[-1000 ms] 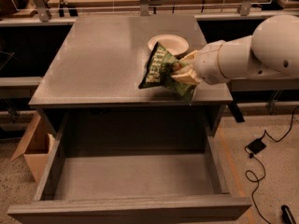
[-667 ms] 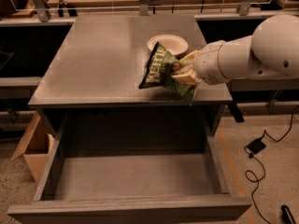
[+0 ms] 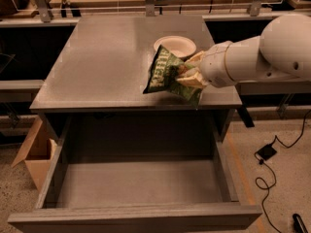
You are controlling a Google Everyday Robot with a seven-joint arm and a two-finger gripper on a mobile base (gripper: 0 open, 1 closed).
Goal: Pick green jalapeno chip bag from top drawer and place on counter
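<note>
Bag [image 3: 163, 72] is out of the drawer [image 3: 141, 183], in the opening gripper [image 3: 187, 76] over the counter's [image 3: 107, 62] front-right corner; release under way.

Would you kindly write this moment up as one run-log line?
gripper: over counter right front, jaws opening on chip bag | bag: beside white bowl | drawer: open | release: under way

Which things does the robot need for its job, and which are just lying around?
For the job:
green jalapeno chip bag, being let go by the end effector over the counter
top drawer, pulled open

Just lying about:
white bowl on the counter
cardboard box on the floor
black cable on the floor
</note>
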